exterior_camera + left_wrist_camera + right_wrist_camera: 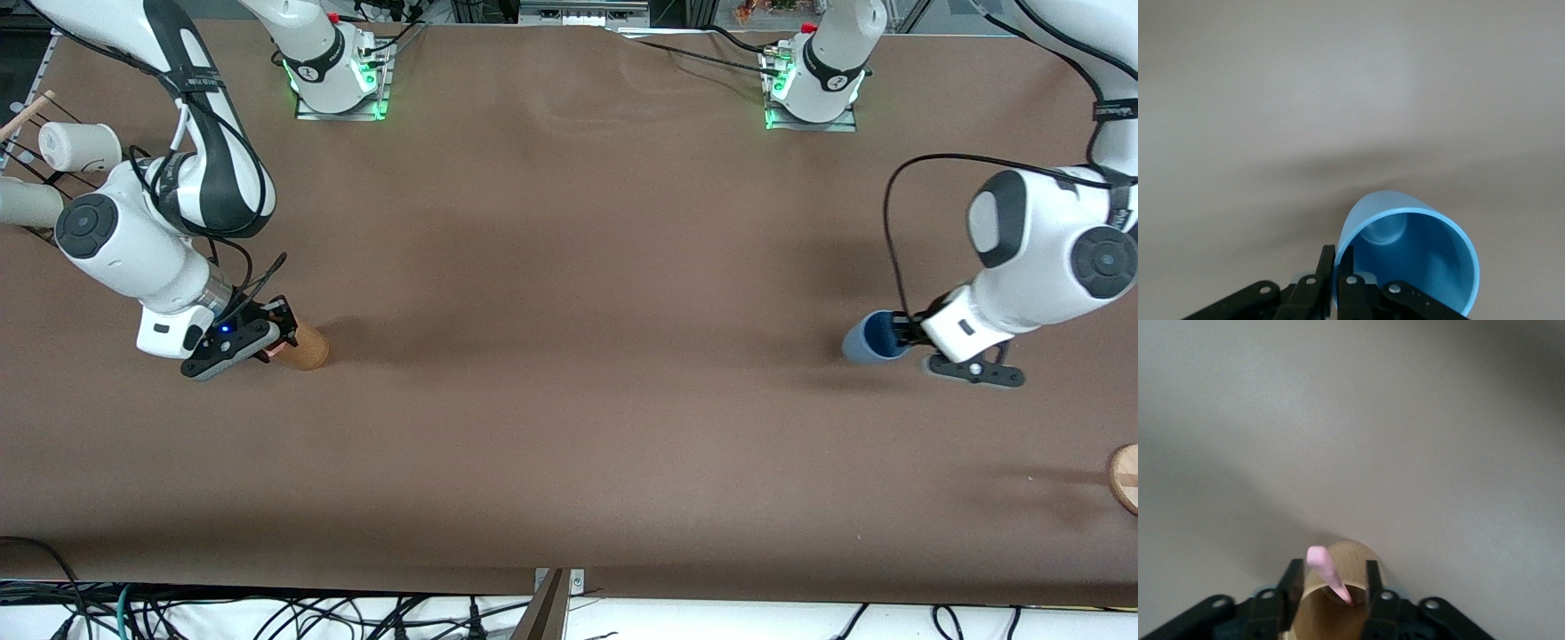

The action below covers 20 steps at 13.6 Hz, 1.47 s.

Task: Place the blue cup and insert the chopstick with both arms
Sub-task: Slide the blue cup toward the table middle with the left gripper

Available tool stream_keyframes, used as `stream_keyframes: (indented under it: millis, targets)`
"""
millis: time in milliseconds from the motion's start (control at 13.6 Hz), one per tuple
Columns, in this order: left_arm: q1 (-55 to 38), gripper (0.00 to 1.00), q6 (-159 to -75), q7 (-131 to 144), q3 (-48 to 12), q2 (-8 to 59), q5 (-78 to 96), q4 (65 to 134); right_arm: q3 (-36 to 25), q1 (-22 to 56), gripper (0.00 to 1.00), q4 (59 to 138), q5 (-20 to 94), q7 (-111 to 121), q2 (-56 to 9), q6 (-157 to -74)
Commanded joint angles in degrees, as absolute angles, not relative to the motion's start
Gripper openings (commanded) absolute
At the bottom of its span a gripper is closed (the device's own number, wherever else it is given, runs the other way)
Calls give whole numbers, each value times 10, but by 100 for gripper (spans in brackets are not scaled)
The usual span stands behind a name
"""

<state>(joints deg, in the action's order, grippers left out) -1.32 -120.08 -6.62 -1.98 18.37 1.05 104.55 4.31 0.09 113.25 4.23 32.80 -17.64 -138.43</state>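
Brown table (569,373) spread wide under both arms. At the left arm's end, the left gripper (1336,280) has its fingers pinched on the rim of the blue cup (874,336), one inside, one outside. At the right arm's end, the right gripper (1333,590) straddles a tan cup (307,347), fingers spread either side. Between those fingers, the pink chopstick (1327,575) pokes up from inside the cup.

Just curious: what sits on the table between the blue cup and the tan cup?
Nothing: the front view shows only bare brown table between the matte blue cup and tan cardboard-coloured cup.
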Motion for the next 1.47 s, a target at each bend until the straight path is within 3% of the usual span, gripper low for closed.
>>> stream_keyframes:
  millis: [0, 293, 587, 1027, 1393]
  targets:
    - [-59, 0, -1185, 22, -63, 199, 17, 1005, 48, -4, 31, 1138, 54, 339, -172, -1391]
    - [-180, 0, -1184, 154, -88, 242, 15, 948, 48, -4, 30, 1138, 54, 339, -174, -1391]
    - [-291, 0, -1159, 284, -84, 353, 12, 803, 49, -3, 1, 1137, 54, 338, -174, -1391]
    - [-387, 0, -1166, 363, -32, 475, 13, 680, 50, -4, 0, 1131, 54, 338, -155, -1384]
    - [-404, 0, -1182, 410, -26, 524, 13, 647, 51, -3, 0, 1122, 54, 334, -92, -1363]
